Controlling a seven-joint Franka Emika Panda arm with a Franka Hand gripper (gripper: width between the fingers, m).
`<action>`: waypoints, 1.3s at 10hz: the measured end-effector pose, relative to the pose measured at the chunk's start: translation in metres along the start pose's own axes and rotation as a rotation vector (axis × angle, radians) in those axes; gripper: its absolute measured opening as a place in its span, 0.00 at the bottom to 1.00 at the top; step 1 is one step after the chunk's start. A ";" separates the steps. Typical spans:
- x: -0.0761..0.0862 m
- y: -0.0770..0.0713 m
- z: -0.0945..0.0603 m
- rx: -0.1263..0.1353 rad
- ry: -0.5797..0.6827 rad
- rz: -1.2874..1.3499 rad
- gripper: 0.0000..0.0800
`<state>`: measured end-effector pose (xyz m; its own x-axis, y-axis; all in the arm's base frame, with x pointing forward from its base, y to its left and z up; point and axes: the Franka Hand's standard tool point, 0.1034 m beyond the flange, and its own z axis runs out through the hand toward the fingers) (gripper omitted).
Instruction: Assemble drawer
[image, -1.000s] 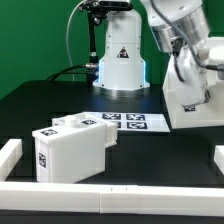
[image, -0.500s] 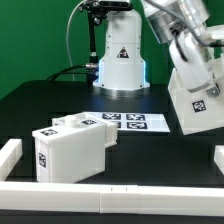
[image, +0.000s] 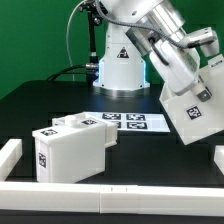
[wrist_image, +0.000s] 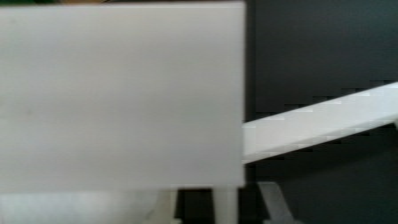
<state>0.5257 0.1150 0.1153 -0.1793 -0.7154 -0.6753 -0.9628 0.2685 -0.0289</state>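
My gripper (image: 186, 80) is shut on the large white hollow shell (image: 196, 112) of the drawer and holds it tilted above the table at the exterior view's right. In the wrist view the shell (wrist_image: 116, 95) fills most of the picture, and my gripper (wrist_image: 233, 206) pinches one thin wall of it between the fingertips (wrist_image: 270, 204). Two smaller white trays stand on the black table at the exterior view's left, one in front (image: 70, 152) and one close behind it (image: 78, 124). Each carries small black-and-white tags.
The marker board (image: 128, 121) lies flat on the table between the trays and the robot's base (image: 120, 60). Low white border rails run along the front (image: 110, 197), the left (image: 10, 155) and the right (image: 217, 158). A rail also shows in the wrist view (wrist_image: 329, 120).
The shell has risen off the table in my gripper and tipped over, its lower corner swinging out. The arm has moved a little sideways. The trays have not moved.
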 end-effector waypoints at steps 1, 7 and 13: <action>-0.005 0.001 0.003 0.006 -0.037 -0.040 0.04; 0.020 0.018 -0.001 -0.078 -0.313 -0.088 0.04; 0.025 0.021 0.005 -0.070 -0.311 -0.195 0.04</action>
<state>0.5022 0.1062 0.0943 0.0681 -0.5156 -0.8541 -0.9863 0.0943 -0.1355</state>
